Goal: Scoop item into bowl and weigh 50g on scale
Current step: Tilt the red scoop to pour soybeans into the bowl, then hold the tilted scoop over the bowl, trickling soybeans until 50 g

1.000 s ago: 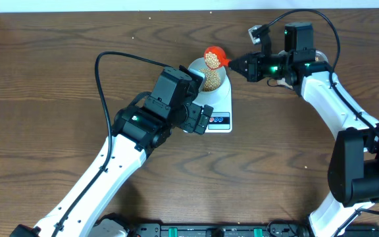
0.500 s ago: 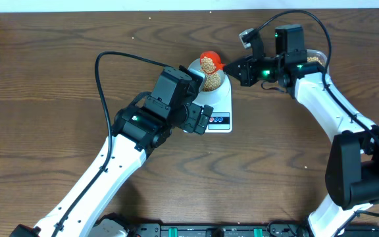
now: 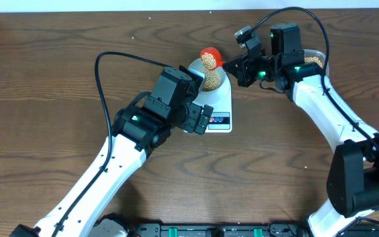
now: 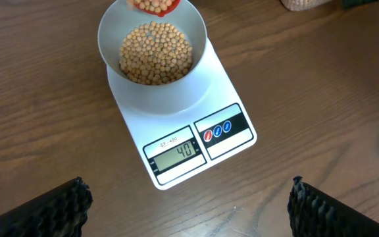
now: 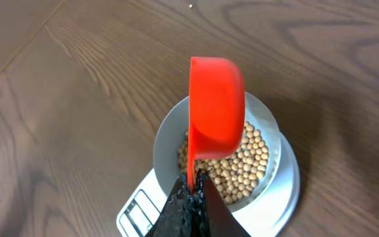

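Your left hand (image 4: 188, 197) spread wide above the counter (image 4: 321, 99), scale (image 4: 137, 135) below it reading 40, bowl (image 4: 176, 99) sitting on it with beans (image 4: 155, 52) inside, red scoop (image 5: 216, 108) tipped on edge over the bowl, your right hand (image 5: 191, 197) clamped on its handle, clear tub (image 3: 313, 59) far right.

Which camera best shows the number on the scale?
The left wrist view: the display on the scale is unobstructed, reading 40. Overhead, the left arm covers it. The right wrist view catches only the scale's corner.
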### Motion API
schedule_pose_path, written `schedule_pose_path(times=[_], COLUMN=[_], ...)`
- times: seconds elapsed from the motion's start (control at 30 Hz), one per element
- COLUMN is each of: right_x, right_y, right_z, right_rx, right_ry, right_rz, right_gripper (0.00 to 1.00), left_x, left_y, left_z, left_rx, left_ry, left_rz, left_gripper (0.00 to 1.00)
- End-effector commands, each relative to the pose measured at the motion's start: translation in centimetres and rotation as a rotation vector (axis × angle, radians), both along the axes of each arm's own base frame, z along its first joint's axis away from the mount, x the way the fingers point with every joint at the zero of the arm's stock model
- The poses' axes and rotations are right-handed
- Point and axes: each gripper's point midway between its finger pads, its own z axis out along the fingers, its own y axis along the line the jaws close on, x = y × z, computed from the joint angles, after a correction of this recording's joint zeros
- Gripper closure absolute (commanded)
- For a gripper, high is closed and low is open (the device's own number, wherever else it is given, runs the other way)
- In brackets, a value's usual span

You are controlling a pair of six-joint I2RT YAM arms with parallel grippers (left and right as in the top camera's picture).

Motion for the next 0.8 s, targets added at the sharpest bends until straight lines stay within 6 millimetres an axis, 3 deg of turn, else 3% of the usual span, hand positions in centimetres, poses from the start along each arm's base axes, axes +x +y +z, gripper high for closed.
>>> schedule_pose_path(times=[0.0, 0.77], right_x=[-0.15, -0.62], right_y=[0.4, 0.82], right_z=[1.54, 1.28], right_rx=[-0.015, -0.041], right_ry=[-0.077, -0.105], right_rz=[0.038, 0.08], right_gripper=[0.99, 0.99], left_x=[0.2, 0.2], left_y=[0.25, 0.25], left_z=[0.02, 0.02], left_rx=[0.004, 0.004], left_ry=[0.0, -0.001], left_rz=[0.014, 0.014], left_gripper=[0.02, 0.02])
